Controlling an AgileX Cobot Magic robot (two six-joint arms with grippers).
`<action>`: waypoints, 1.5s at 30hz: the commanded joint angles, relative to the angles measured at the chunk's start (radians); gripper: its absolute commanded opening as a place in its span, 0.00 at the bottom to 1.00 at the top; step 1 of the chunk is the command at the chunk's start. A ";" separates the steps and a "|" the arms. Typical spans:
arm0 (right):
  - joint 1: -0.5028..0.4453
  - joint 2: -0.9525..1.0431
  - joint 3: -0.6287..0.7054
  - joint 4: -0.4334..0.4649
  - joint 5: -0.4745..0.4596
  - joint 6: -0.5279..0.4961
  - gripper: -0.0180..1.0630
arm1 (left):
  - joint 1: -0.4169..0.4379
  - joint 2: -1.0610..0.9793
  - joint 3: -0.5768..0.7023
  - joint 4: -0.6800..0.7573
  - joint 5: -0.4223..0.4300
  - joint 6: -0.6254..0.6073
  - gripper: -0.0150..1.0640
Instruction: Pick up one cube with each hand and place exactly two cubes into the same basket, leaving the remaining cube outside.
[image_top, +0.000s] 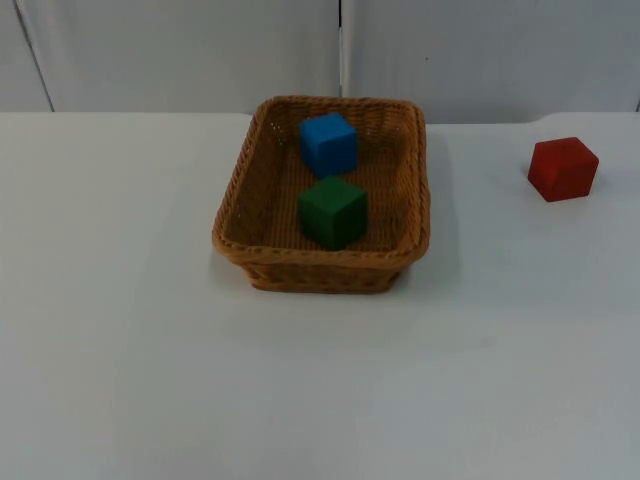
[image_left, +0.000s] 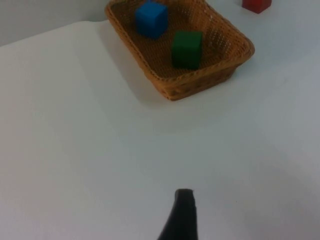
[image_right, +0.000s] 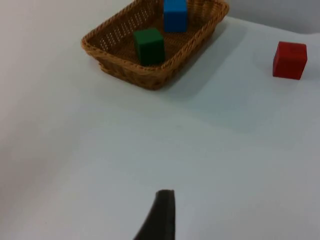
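Table (image_top: 150, 350), white and bare to the grey wall (image_top: 180, 50), carries a basket (image_top: 240, 215); finger spread unreadable.

A wicker basket (image_right: 102, 47) stands on the white surface (image_right: 210, 150). It contains a green cube (image_right: 149, 46) and a blue cube (image_right: 175, 14), set apart from each other. A red cube (image_right: 289, 60) rests on the surface outside the basket, well apart from it. One black fingertip (image_right: 159, 217) of the right end effector stands over bare surface.

White table top (image_top: 150, 350), flat and plain, extends back to a grey partition wall (image_top: 180, 50). A vertical seam (image_top: 340, 50) divides the wall's panels.
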 joint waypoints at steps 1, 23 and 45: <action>0.001 -0.003 0.004 0.002 -0.007 -0.013 0.73 | 0.002 -0.004 0.004 -0.006 -0.011 0.006 0.67; 0.001 -0.003 0.008 0.002 -0.002 -0.016 0.89 | 0.002 -0.004 0.004 0.000 -0.011 0.000 0.99; 0.001 -0.003 0.008 -0.005 -0.002 -0.005 0.99 | 0.002 -0.004 0.004 0.025 -0.011 -0.032 0.99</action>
